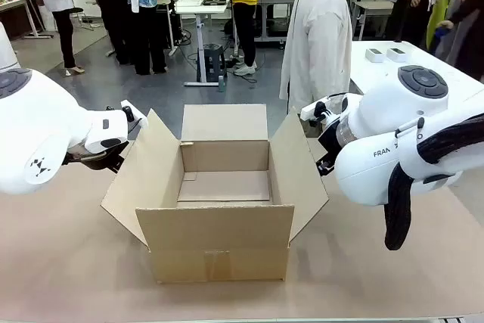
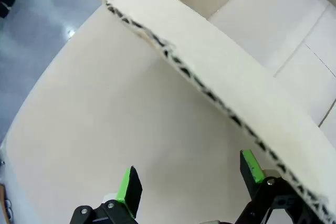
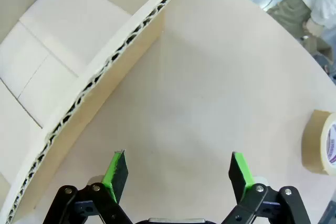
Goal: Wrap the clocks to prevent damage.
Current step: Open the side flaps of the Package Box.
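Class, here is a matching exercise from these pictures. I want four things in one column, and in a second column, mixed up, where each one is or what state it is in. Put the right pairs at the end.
Column A
1. cardboard box
2. tape roll
3. left pincer
4. person in the white coat

Column B
a. jaws open, beside a flap's corrugated edge
b. stands at the far side of the table
c. on the table, apart from the box
d. mid-table, top flaps spread open

Pairs: 1-d, 2-c, 3-a, 4-b
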